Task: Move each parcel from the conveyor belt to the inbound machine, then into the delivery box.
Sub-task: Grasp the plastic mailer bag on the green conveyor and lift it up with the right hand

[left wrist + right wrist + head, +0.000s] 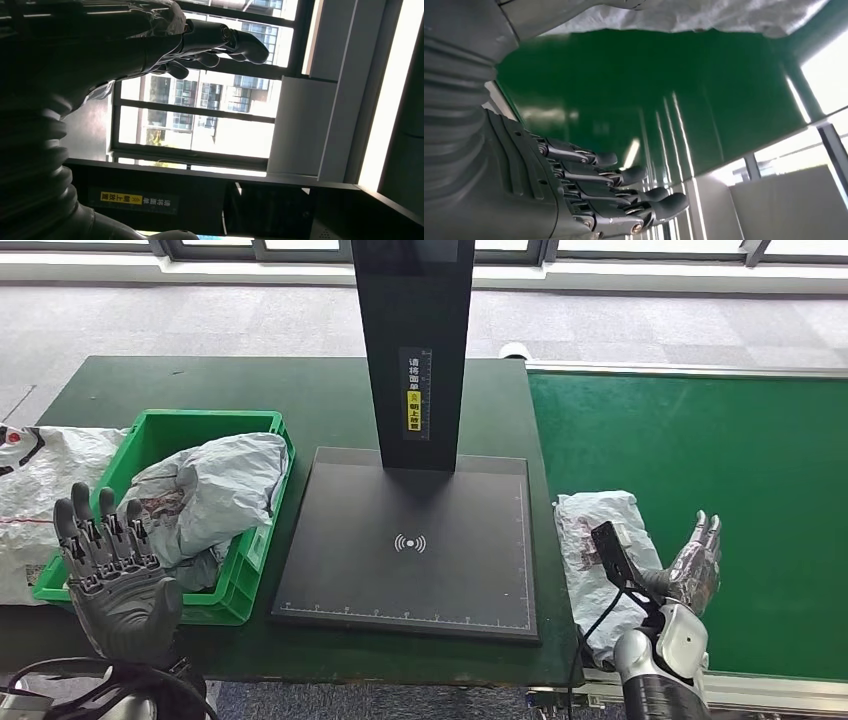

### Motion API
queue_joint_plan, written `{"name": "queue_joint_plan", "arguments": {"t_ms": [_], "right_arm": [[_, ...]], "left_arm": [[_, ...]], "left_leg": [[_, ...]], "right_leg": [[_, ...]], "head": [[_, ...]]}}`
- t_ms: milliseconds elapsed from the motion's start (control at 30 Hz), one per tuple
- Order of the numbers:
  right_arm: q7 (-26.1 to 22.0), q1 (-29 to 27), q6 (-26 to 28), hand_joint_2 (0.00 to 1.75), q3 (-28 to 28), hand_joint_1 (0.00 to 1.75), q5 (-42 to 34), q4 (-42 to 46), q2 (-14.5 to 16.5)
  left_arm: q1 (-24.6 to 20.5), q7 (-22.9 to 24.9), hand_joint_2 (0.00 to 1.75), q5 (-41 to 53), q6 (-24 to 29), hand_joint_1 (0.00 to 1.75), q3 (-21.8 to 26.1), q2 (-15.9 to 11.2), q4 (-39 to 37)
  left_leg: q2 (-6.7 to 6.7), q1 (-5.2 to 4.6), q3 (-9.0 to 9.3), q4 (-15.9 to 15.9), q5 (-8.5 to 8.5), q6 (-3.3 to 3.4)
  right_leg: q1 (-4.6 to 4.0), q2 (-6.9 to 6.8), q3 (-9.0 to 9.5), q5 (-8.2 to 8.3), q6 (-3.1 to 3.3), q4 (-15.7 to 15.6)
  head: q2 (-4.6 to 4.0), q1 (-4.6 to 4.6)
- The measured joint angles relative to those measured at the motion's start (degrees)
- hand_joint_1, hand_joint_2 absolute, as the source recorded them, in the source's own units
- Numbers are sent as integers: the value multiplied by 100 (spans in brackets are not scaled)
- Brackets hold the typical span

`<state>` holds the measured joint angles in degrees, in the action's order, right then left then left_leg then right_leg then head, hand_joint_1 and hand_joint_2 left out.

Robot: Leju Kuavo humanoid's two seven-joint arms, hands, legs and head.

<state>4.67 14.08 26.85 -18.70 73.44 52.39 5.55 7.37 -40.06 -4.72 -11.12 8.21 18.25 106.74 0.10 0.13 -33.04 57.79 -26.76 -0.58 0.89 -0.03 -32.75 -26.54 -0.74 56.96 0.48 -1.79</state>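
Observation:
A grey plastic parcel lies at the near left corner of the green conveyor belt; the right wrist view shows it as a pale crumpled bag. My right hand is just right of it, palm turned toward it, fingers extended and holding nothing. My left hand is raised with fingers spread in front of the green delivery box, which holds crumpled grey parcels. The black inbound machine's pad lies bare between box and belt.
The machine's black post rises at the back of the pad. A white woven sack lies on the dark green table left of the box. A black cable runs by my right wrist.

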Motion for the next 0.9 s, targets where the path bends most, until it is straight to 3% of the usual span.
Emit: {"name": "queue_joint_plan", "arguments": {"t_ms": [167,433,667,700,800,833,900], "right_arm": [[-146,102,-777,175,-25,0,-286,-374,-67],[-169,190,-930,175,-27,0,-317,-645,-114],[145,250,-1363,175,-27,0,-92,-933,-152],[179,260,-1440,175,-26,19,-59,-982,-155],[216,271,-1742,175,-16,150,32,-1091,-158],[206,271,-1845,175,-7,175,48,-1121,-161],[165,271,-2008,175,20,175,53,-1173,-169]], "left_arm": [[-2,-1,175,94,14,0,-33,-11,1],[-4,-1,175,108,13,0,-51,-23,0],[-39,-3,175,339,102,0,-51,-32,-21],[-56,-3,175,405,136,0,-52,-35,-31],[-118,-3,175,566,201,0,-71,-56,-61],[-142,-3,175,604,212,0,-86,-64,-72],[-187,-3,175,652,229,0,-121,-77,-98]], "left_leg": [[0,0,0,0,0,0],[1,1,0,0,0,0],[0,0,0,0,0,0],[0,0,0,0,0,0],[0,1,0,0,0,0],[0,1,0,0,0,0],[0,1,0,0,0,0]], "right_leg": [[-1,0,-2,0,1,0],[-1,1,-3,-1,0,0],[-1,0,-2,0,0,0],[-1,0,-2,0,0,0],[-1,0,-2,0,0,0],[-1,0,-2,0,0,0],[-1,0,-2,0,0,1]], "head": [[0,-1],[0,0],[0,0],[0,0],[0,0],[0,-1],[0,-1]]}}
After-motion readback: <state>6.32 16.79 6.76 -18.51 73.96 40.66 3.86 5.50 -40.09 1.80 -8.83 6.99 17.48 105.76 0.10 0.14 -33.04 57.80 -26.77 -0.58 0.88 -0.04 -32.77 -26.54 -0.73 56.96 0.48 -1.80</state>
